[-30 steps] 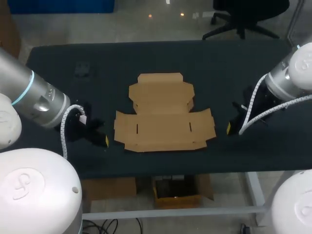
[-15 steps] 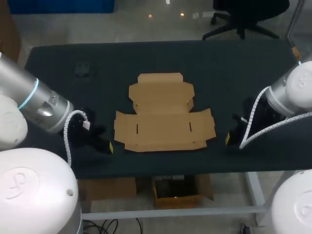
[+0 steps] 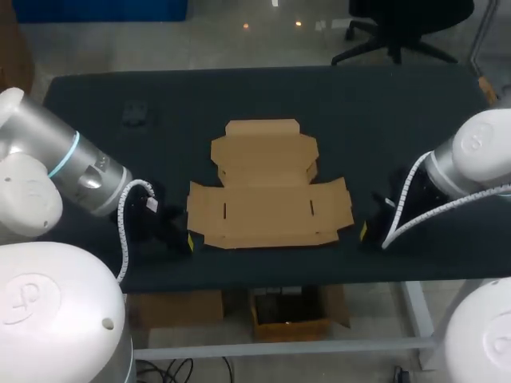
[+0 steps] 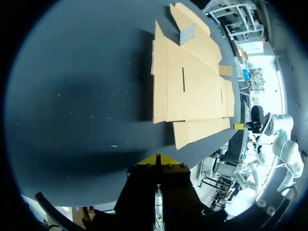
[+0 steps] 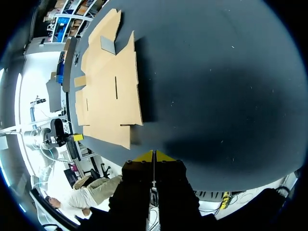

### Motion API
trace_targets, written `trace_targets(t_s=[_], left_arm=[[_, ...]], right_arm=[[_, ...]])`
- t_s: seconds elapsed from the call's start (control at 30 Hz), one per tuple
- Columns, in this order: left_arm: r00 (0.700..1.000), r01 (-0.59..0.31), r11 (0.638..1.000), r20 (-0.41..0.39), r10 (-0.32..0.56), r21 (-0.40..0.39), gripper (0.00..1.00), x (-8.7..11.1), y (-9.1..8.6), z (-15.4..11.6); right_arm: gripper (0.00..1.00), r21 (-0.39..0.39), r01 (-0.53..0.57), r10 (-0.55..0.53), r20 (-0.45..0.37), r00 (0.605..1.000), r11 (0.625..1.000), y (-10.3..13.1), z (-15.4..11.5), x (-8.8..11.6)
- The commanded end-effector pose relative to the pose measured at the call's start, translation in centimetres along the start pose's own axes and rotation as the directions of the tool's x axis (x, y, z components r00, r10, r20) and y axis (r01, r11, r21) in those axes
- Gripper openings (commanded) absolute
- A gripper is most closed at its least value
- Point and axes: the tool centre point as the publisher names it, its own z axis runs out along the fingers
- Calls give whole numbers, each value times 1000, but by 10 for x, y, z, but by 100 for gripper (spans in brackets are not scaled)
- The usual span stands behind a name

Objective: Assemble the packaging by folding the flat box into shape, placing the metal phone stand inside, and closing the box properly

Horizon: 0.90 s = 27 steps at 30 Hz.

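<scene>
The flat brown cardboard box [image 3: 267,187] lies unfolded in the middle of the dark table, flaps spread, lid panel toward the back. My left gripper [image 3: 190,240] is shut and empty, low over the table just beside the box's front left corner. My right gripper [image 3: 363,231] is also shut and empty, a short way off the front right flap. In the left wrist view the box [image 4: 192,82] lies ahead of the shut yellow tips [image 4: 158,159]. The right wrist view shows the box [image 5: 108,91] ahead of its own shut tips [image 5: 153,156]. I cannot make out a phone stand for certain.
A small dark thing [image 3: 133,114] lies on the table at the back left, too small to identify. The table's front edge [image 3: 271,275] runs close below both grippers. Bare dark tabletop surrounds the box on all sides.
My left gripper has moved right and forward, up to the box's front left corner. My right gripper has moved left and forward toward the front right flap. The box has not moved.
</scene>
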Motion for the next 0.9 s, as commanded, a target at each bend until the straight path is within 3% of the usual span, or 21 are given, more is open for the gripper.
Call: trace_targets(t_s=[0.03, 0.6, 0.9], left_arm=[[1000, 1, 1000, 1, -1, 1, 0, 0, 0, 0], [999, 28, 999, 22, -28, 17, 0, 0, 0, 4], [999, 35, 999, -5, -34, 4, 0, -3, -5, 10]], right_arm=[[0, 2, 2, -2, -15, 1000, 1000, 0, 0, -4], [0, -13, -10, 10, 5, 1000, 1000, 5, 5, 1], [0, -15, 1, -1, 2, 1000, 1000, 5, 16, 6]])
